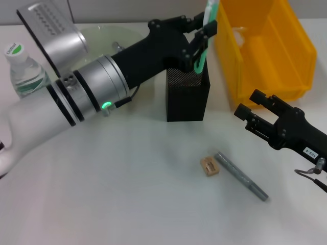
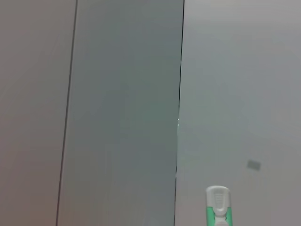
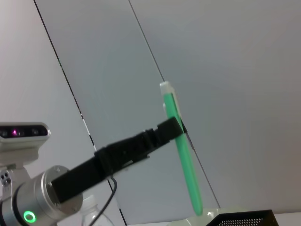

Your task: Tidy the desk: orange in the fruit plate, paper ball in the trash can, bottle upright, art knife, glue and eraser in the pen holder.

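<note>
My left gripper (image 1: 202,43) is shut on a green art knife (image 1: 208,20) with a white end, held nearly upright. The knife's lower tip hangs just over the mouth of the black mesh pen holder (image 1: 187,97). The right wrist view shows the same knife (image 3: 181,155) in that gripper (image 3: 169,129) above the holder (image 3: 244,219). A tan eraser (image 1: 209,166) and a grey stick of glue (image 1: 240,176) lie on the desk in front of the holder. The bottle (image 1: 23,71) stands upright at the far left. My right gripper (image 1: 250,104) hovers open at the right. The orange is out of view; the paper ball is in the yellow bin.
A yellow bin (image 1: 301,56) stands at the back right, close beside the pen holder. A pale green glass plate (image 1: 110,35) lies at the back, partly behind my left arm. In the left wrist view the knife's white end (image 2: 218,200) shows against a wall.
</note>
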`<action>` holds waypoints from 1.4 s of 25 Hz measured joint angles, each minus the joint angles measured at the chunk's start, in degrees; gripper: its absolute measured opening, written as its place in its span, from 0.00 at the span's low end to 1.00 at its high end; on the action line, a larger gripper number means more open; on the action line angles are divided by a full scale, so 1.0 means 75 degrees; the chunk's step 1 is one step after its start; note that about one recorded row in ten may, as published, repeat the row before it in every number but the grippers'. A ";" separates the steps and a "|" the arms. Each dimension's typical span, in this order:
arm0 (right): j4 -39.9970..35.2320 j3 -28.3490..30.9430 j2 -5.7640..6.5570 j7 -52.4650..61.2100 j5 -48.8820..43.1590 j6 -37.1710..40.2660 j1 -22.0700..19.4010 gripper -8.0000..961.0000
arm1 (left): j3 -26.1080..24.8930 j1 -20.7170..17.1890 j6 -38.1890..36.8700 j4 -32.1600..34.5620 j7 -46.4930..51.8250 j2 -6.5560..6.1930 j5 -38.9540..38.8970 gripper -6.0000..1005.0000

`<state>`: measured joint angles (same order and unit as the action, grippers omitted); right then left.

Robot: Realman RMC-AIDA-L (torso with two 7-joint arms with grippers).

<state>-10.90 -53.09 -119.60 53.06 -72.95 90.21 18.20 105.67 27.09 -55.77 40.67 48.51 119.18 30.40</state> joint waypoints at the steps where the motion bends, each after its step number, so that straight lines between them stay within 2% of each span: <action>1: 0.0000 0.0000 -0.0003 0.0001 0.0000 0.0000 0.0000 0.76 | 0.0086 0.0026 0.0015 -0.0079 -0.0146 0.0000 -0.0126 0.28; 6: 0.0000 0.0001 -0.0004 0.0005 -0.0001 0.0054 0.0014 0.76 | 0.0390 0.0240 0.0198 -0.0553 -0.0717 0.0000 -0.0787 0.29; 11: 0.0015 -0.0055 -0.0002 0.0011 0.0000 0.0067 0.0047 0.76 | 0.0453 0.0417 0.0549 -0.0836 -0.0826 0.0000 -0.0907 0.30; 20: 0.0081 -0.0072 0.0010 0.0014 -0.0018 0.0076 0.0083 0.76 | 0.0612 0.0424 0.1205 -0.0867 -0.0806 0.0000 -0.0920 0.31; 35: 0.0087 -0.0082 0.0000 0.0027 -0.0035 0.0079 0.0081 0.76 | 0.0575 0.0352 0.1155 -0.0876 -0.0783 0.0000 -0.0925 0.36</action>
<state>-10.25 -53.70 -119.61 53.26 -73.21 90.80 18.81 109.98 29.73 -47.11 34.10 42.64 119.18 23.46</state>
